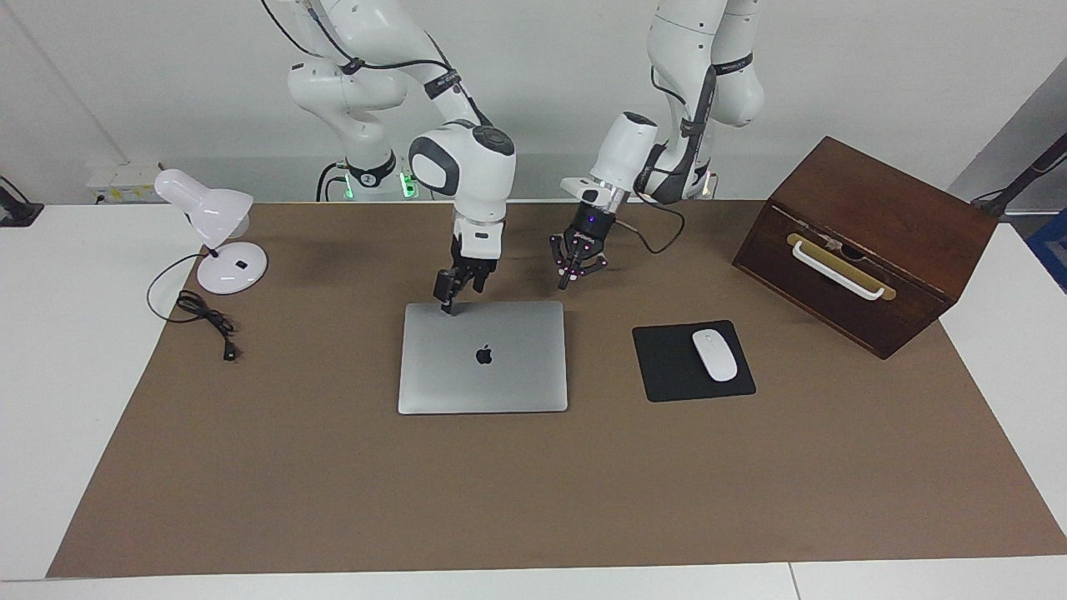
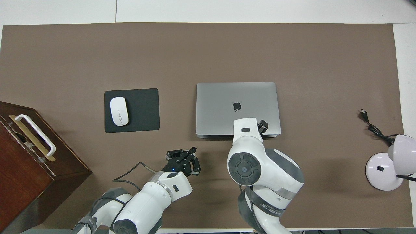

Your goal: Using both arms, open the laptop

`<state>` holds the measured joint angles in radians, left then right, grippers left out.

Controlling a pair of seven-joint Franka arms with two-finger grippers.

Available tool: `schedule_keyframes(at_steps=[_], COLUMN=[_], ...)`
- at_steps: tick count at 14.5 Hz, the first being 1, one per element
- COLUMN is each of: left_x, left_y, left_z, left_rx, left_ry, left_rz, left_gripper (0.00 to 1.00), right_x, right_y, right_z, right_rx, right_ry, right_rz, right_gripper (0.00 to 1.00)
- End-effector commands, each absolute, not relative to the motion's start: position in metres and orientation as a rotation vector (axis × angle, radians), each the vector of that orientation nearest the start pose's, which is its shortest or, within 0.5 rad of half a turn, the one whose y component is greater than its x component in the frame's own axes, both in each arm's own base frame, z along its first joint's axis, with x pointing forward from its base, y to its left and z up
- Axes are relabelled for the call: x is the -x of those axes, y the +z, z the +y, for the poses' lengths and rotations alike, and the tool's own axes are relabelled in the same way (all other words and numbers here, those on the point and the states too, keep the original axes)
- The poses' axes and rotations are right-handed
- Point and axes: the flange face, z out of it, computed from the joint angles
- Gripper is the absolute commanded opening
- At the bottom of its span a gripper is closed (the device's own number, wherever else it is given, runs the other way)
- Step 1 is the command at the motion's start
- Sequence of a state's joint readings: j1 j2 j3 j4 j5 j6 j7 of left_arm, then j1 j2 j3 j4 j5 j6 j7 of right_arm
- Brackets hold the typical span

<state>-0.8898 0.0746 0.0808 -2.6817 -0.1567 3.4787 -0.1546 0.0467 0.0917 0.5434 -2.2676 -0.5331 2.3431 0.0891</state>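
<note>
Two arms are in place, yet your laptop (image 1: 483, 357) lies flat and shut mid-table, so all the opening is left. Your right gripper (image 1: 454, 293) touches its robot-side edge, finger spread unclear; your left gripper (image 1: 575, 265), fingers spread, hovers beside it. Only a dark apple logo (image 1: 483, 356) marks the lid.

Illumination is bright, even and diffuse in both views, apparently from overhead. Shadows are soft and faint: a dim patch lies on the brown mat (image 1: 533, 467) beside the lamp (image 1: 212, 237) in the facing view, and a darker one falls beside the wooden box (image 2: 31, 162) in the overhead view. The laptop (image 1: 483, 357) lid shows a mild sheen, without harsh glare. Green indicator lights glow at the arm bases. Focus is adequate across the table; straight edges show no evident bending at the frame margins.
</note>
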Motion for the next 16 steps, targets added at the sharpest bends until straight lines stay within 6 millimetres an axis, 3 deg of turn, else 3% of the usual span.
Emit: schedule_keyframes(at_steps=[1,11,16], left_x=[-0.344,-0.364,-0.370], left_y=[0.285,0.287,0.279], left_z=[-0.334,-0.344,-0.347], left_rx=[3.189,3.179,3.167], left_ry=[-1.124,-1.164,-1.154], left_rz=[0.770,0.760,0.769], left_gripper=[0.00,0.00,0.00], right_x=[-0.443,-0.444,-0.444], right_y=[0.320,0.320,0.321], right_z=[0.287,0.287,0.288], right_rx=[3.118,3.120,3.114], right_ry=[-0.232,-0.235,-0.248], right_rz=[-1.463,-1.455,-1.455], right_gripper=[1.00,1.00,1.00])
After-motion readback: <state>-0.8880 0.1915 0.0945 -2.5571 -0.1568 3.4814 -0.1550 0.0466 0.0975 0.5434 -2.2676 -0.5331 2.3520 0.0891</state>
